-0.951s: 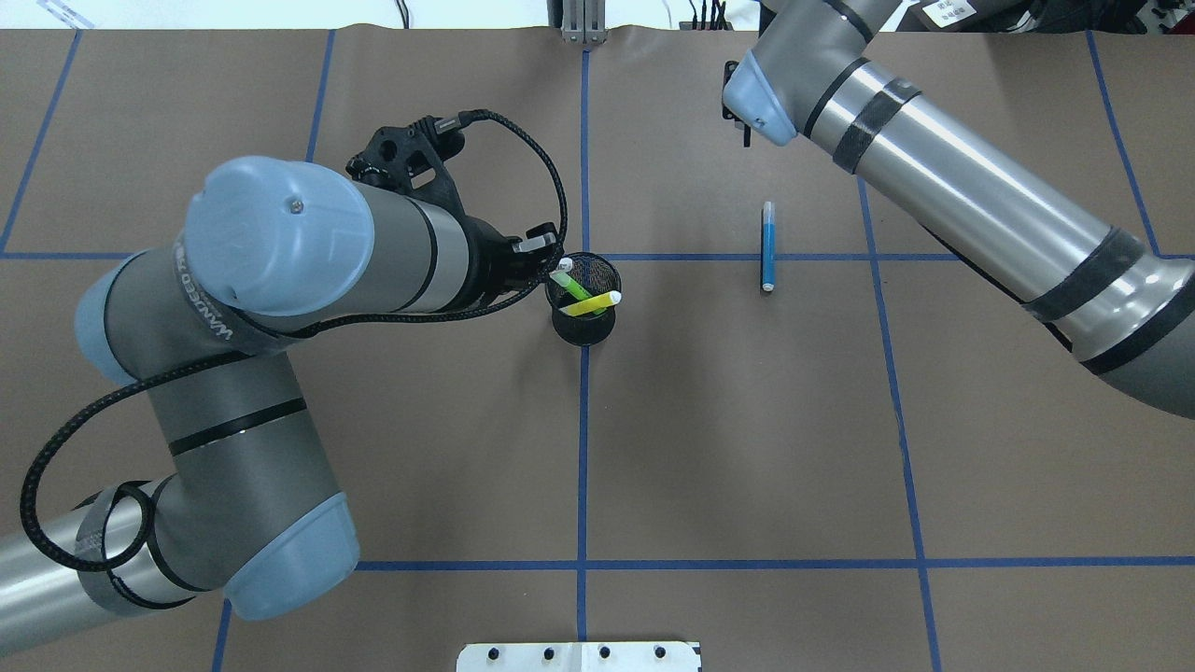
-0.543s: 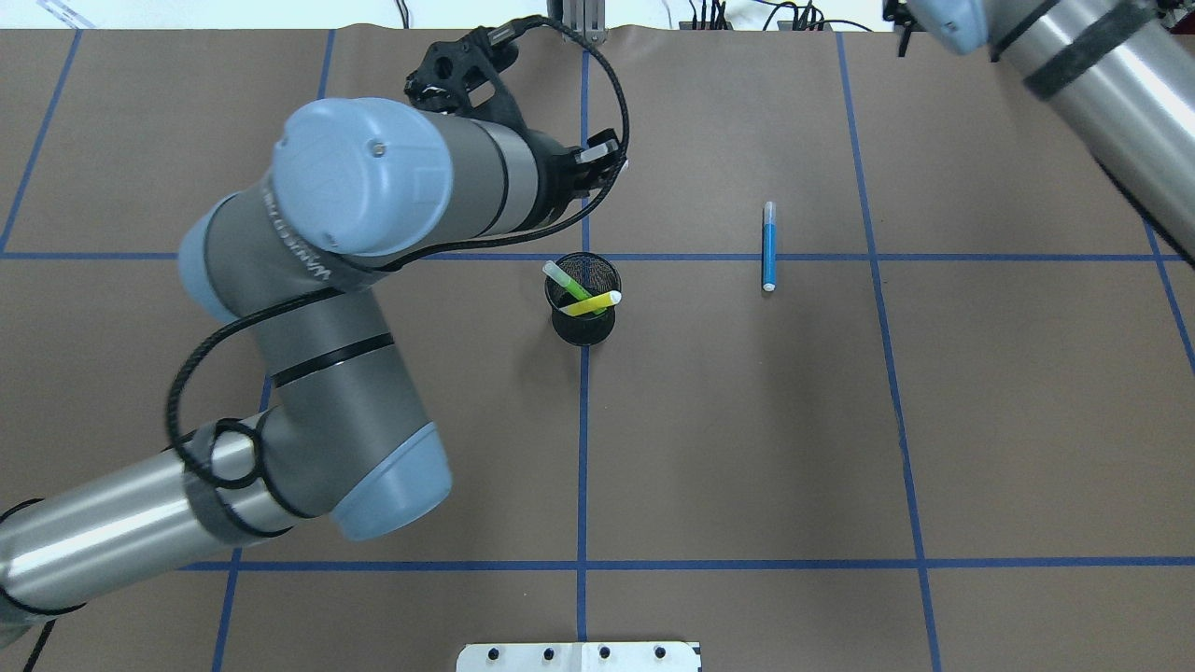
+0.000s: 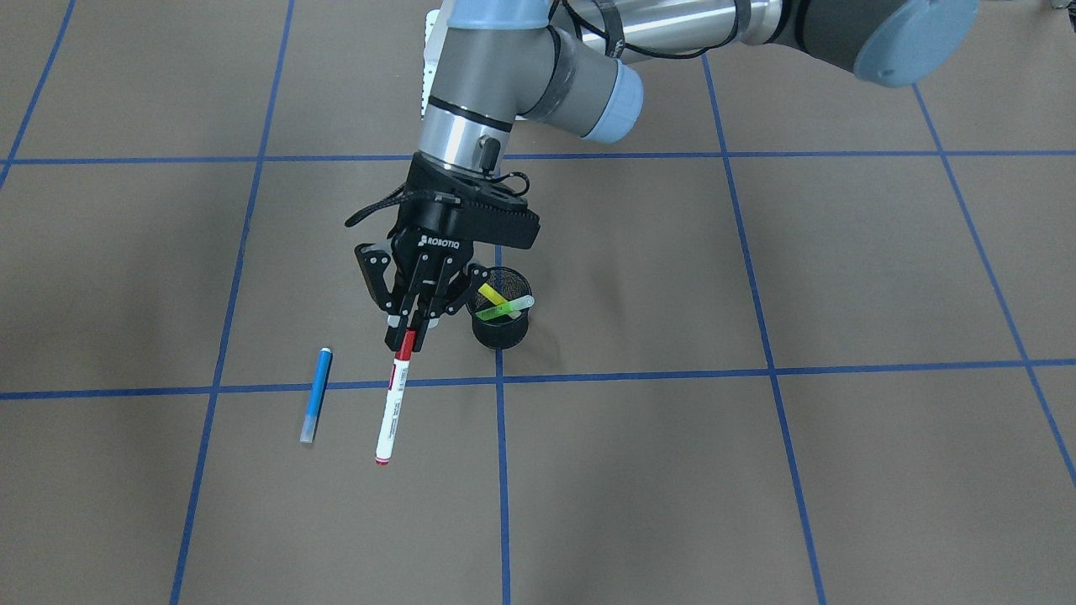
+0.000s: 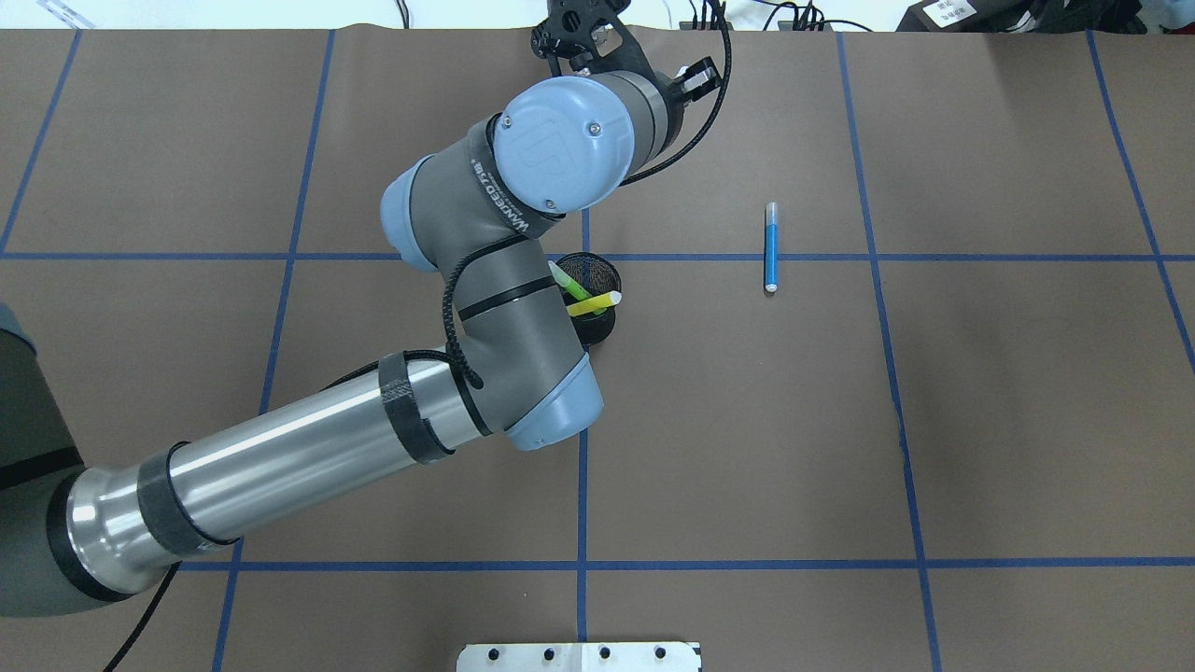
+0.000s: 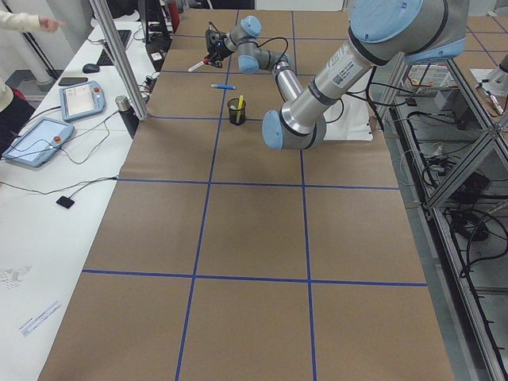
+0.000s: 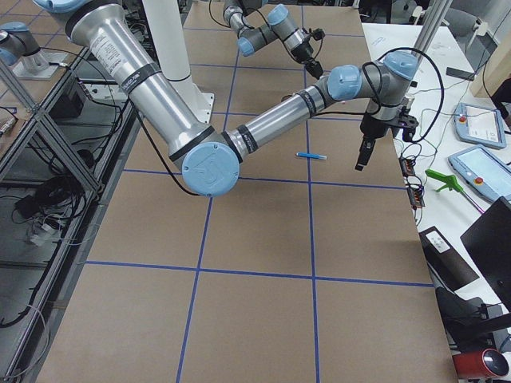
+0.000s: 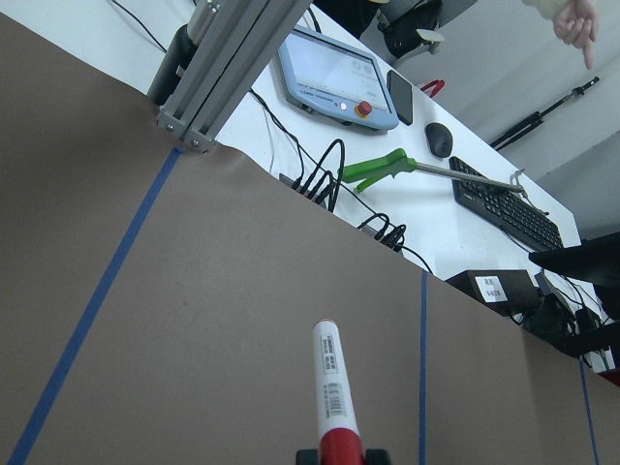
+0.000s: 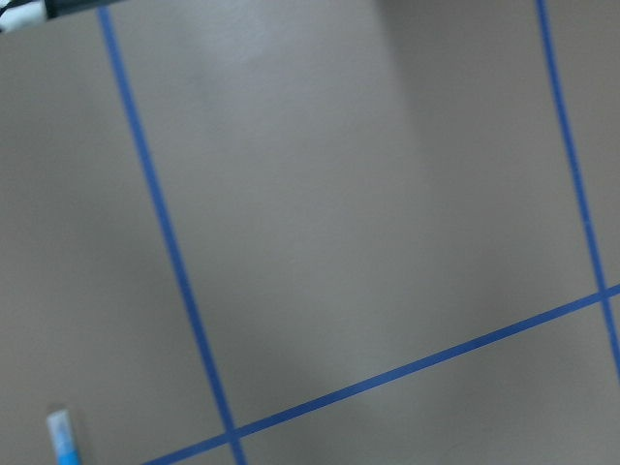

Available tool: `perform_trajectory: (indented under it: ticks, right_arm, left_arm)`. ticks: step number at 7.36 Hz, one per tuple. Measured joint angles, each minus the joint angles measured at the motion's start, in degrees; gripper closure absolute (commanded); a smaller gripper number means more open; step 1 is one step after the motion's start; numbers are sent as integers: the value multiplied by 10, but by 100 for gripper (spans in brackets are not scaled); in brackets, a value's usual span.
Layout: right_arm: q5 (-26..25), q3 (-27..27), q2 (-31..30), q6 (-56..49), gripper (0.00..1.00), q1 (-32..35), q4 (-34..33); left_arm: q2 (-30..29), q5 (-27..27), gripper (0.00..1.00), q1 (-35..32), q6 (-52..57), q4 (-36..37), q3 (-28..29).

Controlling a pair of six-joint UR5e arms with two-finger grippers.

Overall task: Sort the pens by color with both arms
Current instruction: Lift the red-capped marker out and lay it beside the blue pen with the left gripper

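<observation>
Where the left arm (image 4: 509,308) crosses, the cup (image 4: 602,325) is half-hidden

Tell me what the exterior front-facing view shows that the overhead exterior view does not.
Only front-facing: the left arm's fingers shut on the red-capped pen, which hangs down above the table. Only overhead: cables beyond the table's far edge. Both: the blue pen lying on the table, and the black mesh cup holding the green pen and yellow pen.

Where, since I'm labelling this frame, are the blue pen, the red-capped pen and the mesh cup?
blue pen (image 3: 316,395): front-facing view, mid-barrel.
red-capped pen (image 3: 393,407): front-facing view, white barrel.
mesh cup (image 3: 498,334): front-facing view, front wall.
</observation>
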Motion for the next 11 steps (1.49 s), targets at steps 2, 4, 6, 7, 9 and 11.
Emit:
perform_trajectory:
  ticks: [2,4,6,7,9,11]
  right_arm:
    - [-6,21,-14,-23,2,8,0]
    - [-11,42,-21,-34,2,12,-2]
    - [-13,64,-38,-37,1,8,-4]
    - [-19,64,-43,-38,1,6,-4]
    - [-27,66,-45,-38,1,5,-4]
    - [-25,76,-42,-37,1,6,-4]
  left_arm:
    - [-18,60,100,9,0,-19,61]
    - [-35,113,47,28,0,-23,96]
    - [-44,136,0,39,1,-25,107]
    - [-43,138,0,41,3,-27,98]
    - [-15,133,0,41,41,-28,33]
    - [55,75,1,26,118,-11,-90]
